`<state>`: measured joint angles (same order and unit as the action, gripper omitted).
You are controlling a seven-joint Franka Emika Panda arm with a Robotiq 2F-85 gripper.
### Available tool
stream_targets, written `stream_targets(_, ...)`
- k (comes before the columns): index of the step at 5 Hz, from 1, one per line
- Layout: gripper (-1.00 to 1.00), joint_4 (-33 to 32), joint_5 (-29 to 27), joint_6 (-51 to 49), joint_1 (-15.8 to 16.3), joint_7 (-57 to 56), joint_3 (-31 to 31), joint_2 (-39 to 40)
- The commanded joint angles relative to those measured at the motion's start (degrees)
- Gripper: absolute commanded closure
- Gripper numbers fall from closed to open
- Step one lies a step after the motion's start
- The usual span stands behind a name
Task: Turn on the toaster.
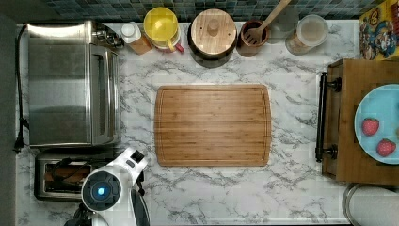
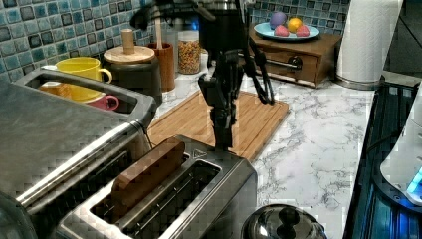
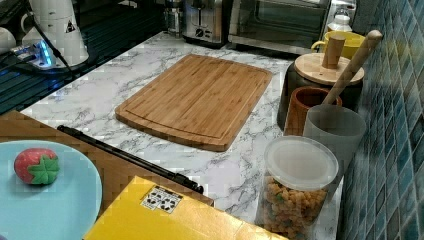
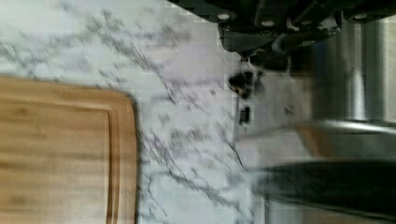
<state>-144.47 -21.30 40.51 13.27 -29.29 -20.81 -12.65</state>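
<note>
The toaster (image 2: 209, 184) is a small steel pop-up one, standing in the top view's lower left corner (image 1: 54, 176). A brown slice (image 2: 149, 172) stands up out of one of its slots. My gripper (image 2: 223, 143) points straight down at the toaster's end that faces the cutting board, its tip right at the top edge there. The dark fingers look pressed together and shut, with nothing held. My white arm (image 1: 113, 188) covers that end of the toaster in the top view. I cannot make out the lever knob. The wrist view shows blurred steel of the toaster (image 4: 327, 140).
A large steel toaster oven (image 1: 70, 84) stands right beside the toaster. A wooden cutting board (image 1: 211, 125) lies mid-counter. Jars, a yellow mug (image 1: 161, 26) and a utensil holder line the tiled wall. A wooden stand holds a blue plate (image 1: 379, 125) at the top view's right.
</note>
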Motion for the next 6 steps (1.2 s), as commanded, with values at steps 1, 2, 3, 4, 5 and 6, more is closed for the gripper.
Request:
stream_targets(1,1.0,5.08,-3.0,-7.99,-0.38,1.79,0.93,6.8)
stream_targets(2,1.0,3.77,-4.1,-8.76,0.7,0.7,0.13,9.12)
stream_targets(3,1.0,-0.15,-3.53,-5.07,1.62,1.12,-0.31,11.65)
stream_targets(4,1.0,-6.21,-3.22,-2.28,3.0,2.34,-1.48,13.81)
stream_targets(5,1.0,-9.01,-8.47,0.1,4.14,-0.19,-2.84,12.48)
stream_targets(6,1.0,-11.11,-8.47,4.12,5.83,1.51,-5.2,16.14)
